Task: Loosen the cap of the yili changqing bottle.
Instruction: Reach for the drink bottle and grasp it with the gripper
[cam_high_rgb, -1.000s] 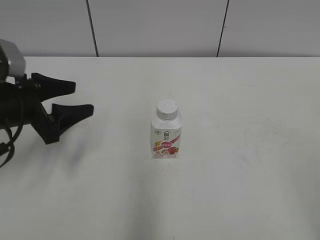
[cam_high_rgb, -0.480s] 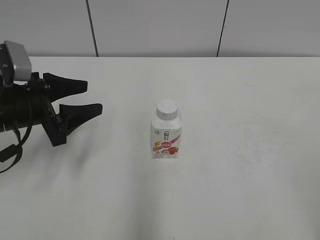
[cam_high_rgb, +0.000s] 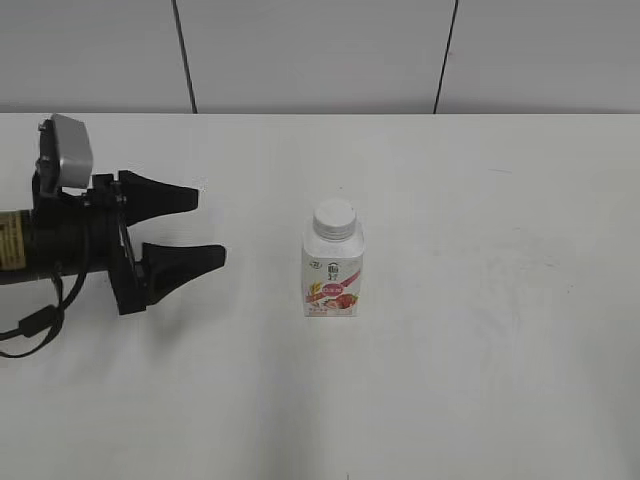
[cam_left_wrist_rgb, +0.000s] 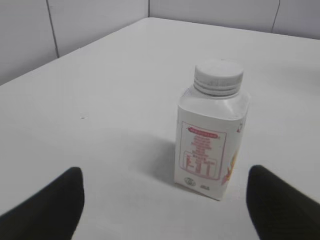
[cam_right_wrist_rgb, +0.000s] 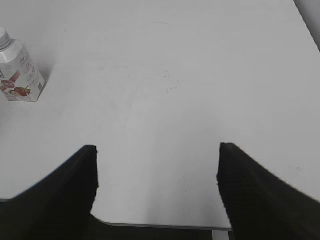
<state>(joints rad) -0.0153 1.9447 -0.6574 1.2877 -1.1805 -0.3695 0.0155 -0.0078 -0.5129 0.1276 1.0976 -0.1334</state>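
Note:
The yili changqing bottle (cam_high_rgb: 333, 275) stands upright at the middle of the white table (cam_high_rgb: 480, 200), its white ribbed cap (cam_high_rgb: 334, 219) screwed on. It also shows in the left wrist view (cam_left_wrist_rgb: 210, 137) with the cap (cam_left_wrist_rgb: 218, 77), and at the far left of the right wrist view (cam_right_wrist_rgb: 19, 72). My left gripper (cam_high_rgb: 208, 228) is open and empty, to the left of the bottle and apart from it, jaws pointing at it (cam_left_wrist_rgb: 165, 192). My right gripper (cam_right_wrist_rgb: 157, 150) is open and empty over the table's near edge; it is out of the exterior view.
A grey panelled wall (cam_high_rgb: 320, 55) runs behind the table's far edge. The table's front edge (cam_right_wrist_rgb: 160, 226) shows under the right gripper. Nothing else stands on the table.
My left gripper has moved to the right, toward the bottle, with its jaws staying open. The bottle has not moved.

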